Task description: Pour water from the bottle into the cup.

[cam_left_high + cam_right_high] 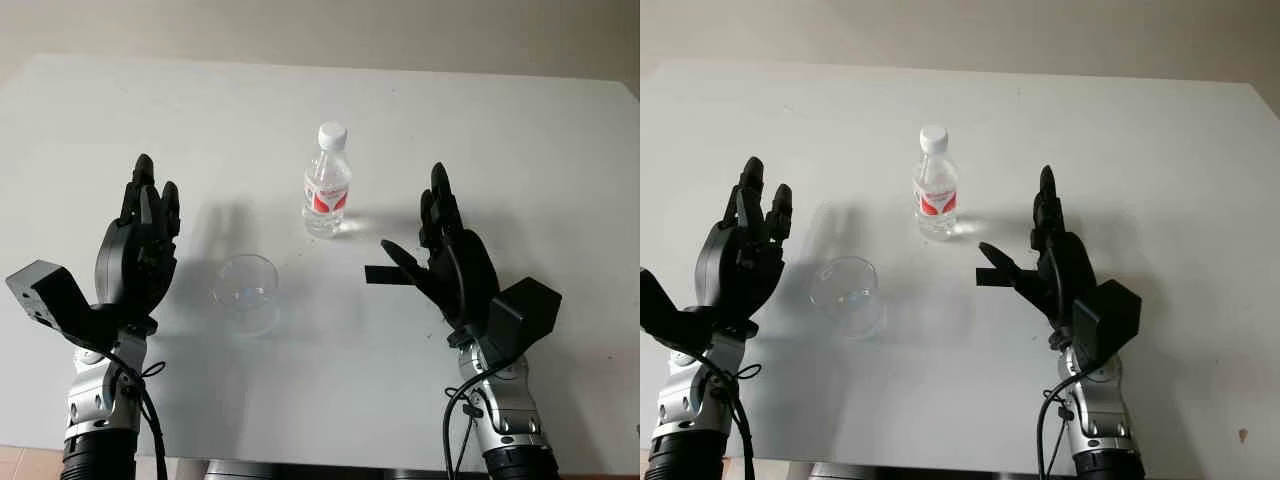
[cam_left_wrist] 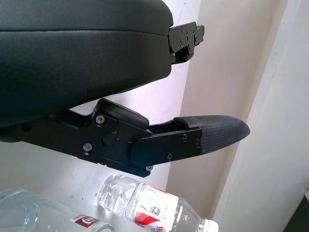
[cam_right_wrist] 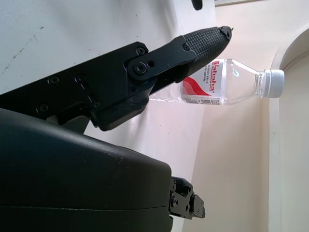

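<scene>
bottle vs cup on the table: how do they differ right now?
The bottle is taller and narrower; the cup is short and wide. The bottle is closed with a white cap and carries a red and white label; the cup is open-topped and has a small dark red and white logo. The bottle stands farther back, near the right hand; the cup sits nearer the left hand. Both are clear, upright and ungrasped; both hands are open.

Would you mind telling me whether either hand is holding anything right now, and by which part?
Nothing is held. The left hand is open beside the clear cup, and the right hand is open near the capped water bottle, touching neither.
</scene>
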{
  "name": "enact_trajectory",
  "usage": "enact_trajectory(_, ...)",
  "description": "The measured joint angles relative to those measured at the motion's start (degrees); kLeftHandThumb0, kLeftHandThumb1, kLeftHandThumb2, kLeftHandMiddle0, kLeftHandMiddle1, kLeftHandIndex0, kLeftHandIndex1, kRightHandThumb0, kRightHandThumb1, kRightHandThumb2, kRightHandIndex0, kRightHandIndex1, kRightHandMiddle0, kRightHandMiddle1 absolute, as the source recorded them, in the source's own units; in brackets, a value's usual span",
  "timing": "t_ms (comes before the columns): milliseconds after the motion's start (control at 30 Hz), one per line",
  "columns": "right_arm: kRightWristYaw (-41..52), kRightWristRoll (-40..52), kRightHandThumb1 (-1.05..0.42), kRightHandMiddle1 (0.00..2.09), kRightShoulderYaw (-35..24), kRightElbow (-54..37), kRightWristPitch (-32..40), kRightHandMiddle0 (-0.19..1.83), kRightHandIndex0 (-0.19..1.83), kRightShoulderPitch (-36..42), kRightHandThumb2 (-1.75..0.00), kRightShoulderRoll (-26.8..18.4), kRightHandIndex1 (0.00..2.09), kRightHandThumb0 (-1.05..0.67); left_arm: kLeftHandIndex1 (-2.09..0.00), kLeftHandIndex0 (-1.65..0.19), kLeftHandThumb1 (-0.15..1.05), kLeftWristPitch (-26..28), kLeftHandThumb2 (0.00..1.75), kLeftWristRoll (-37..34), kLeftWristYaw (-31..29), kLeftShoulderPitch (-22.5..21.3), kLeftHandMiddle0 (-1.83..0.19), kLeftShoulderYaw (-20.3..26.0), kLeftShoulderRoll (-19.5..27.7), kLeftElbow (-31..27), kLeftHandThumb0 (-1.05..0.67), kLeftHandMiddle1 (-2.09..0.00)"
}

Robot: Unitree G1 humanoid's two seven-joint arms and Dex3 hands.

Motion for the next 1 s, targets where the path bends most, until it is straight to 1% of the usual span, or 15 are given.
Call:
enact_trajectory(300, 0.6, -0.1, -0.95, 0.0, 0.0, 0.4, 0.1, -0.19, -0.19, 0.1, -0.05, 0.0, 0.0, -0.9, -0.05, 0.17, 1.05, 0.0, 0.59, 0.1, 0.1, 0.2, 0.15, 0.0, 0.0, 0.0, -0.81, -0.05)
enact_trajectory(433, 1.0, -0.8, -0.94, 0.0, 0.1, 1.6, 0.3, -0.19, -0.19, -1.5, -0.05, -0.3, 0.0, -0.92, -0.05, 0.18, 1.05, -0.1, 0.58, 0.1, 0.1, 0.2, 0.16, 0.0, 0.0, 0.0, -0.81, -0.05)
enact_trajectory(567, 1.9, -2.2, -0.93, 0.0, 0.8, 6.0, -0.9, -0.19, -0.19, -7.0, -0.05, -0.7, 0.0, -0.93, -0.05, 0.19, 1.05, -0.3, 0.58, 0.1, 0.1, 0.1, 0.17, 0.0, 0.0, 0.3, -0.82, -0.05)
enact_trajectory(867, 1.4, -7.0, -0.92, 0.0, 3.4, 16.7, -2.1, -0.19, -0.19, -23.9, -0.05, -0.9, 0.0, -1.0, -0.06, 0.16, 1.05, -0.4, 0.56, 0.2, 0.1, -0.1, 0.13, 0.1, 0.0, 1.1, -0.83, -0.06)
enact_trajectory(1000, 0.9, -7.6, -0.92, 0.0, 3.9, 21.9, -2.7, -0.19, -0.19, -28.5, -0.05, -0.7, 0.0, -1.0, -0.06, 0.16, 1.05, -0.4, 0.56, 0.2, 0.4, -0.1, 0.13, 0.1, 0.1, 1.1, -0.82, -0.06)
